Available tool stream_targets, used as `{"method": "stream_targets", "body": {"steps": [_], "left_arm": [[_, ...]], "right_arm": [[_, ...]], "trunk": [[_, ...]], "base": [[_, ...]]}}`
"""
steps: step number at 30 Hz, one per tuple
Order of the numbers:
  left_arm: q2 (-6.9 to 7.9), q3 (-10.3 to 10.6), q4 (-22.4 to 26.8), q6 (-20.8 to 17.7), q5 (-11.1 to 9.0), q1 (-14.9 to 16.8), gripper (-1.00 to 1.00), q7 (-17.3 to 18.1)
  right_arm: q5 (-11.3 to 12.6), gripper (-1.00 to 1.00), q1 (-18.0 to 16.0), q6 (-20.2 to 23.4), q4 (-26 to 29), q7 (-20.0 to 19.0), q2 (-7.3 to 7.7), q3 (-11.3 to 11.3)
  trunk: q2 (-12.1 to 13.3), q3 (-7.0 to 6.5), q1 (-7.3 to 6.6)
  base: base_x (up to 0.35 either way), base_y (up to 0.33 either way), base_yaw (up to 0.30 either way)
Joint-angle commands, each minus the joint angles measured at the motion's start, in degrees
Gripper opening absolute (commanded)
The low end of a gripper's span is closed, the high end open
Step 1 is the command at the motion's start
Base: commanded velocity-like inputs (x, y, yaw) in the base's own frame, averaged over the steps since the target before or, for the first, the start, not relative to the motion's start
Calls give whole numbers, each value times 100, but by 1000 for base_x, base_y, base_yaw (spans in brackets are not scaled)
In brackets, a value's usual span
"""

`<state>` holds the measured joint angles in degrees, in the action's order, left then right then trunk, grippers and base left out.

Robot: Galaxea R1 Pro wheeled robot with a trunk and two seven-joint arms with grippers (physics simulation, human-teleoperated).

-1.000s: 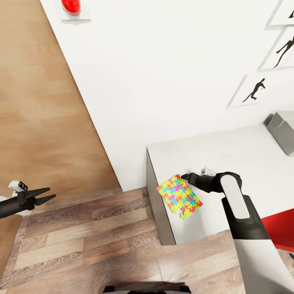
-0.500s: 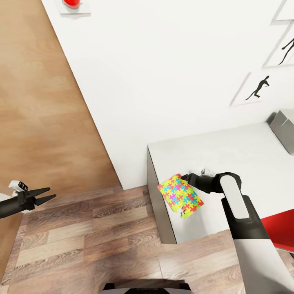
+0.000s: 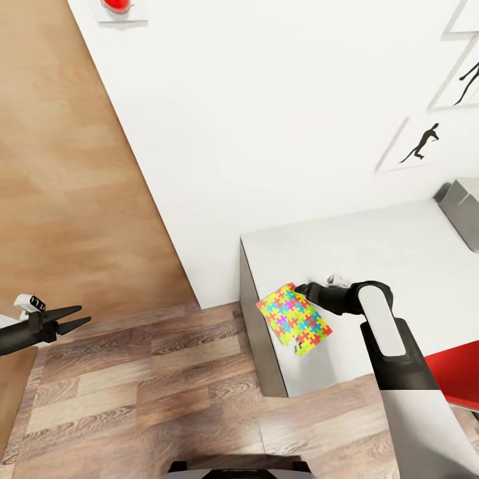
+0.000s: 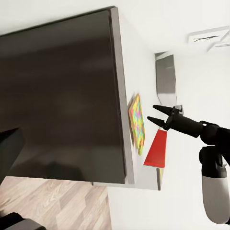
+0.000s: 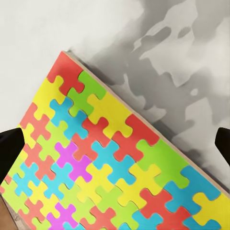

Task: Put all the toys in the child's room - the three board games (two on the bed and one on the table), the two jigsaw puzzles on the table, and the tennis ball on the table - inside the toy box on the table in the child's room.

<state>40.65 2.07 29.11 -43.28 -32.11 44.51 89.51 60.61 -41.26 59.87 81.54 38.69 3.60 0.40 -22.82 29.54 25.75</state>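
White-black right arm (image 3: 389, 339) — pointed black jaws (both).

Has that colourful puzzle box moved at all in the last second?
No. The jigsaw puzzle box lies at the same corner of the table, overhanging its edge as before. The slight shift of the whole picture comes from the camera.

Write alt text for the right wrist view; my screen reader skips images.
A jigsaw puzzle box, printed with yellow, red, blue, green and pink pieces, lies on the pale table. The right end effector's dark fingertips flank it, spread wide.
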Motion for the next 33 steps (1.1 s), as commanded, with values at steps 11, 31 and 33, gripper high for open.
{"method": "stream_targets", "body": {"steps": [11,31,33], "left_arm": [[5,22,-2,-59,-15,5,100,23],[5,22,-2,-65,-15,5,100,22],[5,22,-2,-66,-15,5,100,22]], "right_arm": [[56,100,-11,13,-33,76,6,4],[56,100,-13,13,-32,77,8,4],[56,100,-13,13,-32,77,8,4]], "trunk": [[-10,53,3],[-10,153,3],[-10,153,3]], "base": [[0,0,24],[-26,0,40],[-154,29,2]]}}
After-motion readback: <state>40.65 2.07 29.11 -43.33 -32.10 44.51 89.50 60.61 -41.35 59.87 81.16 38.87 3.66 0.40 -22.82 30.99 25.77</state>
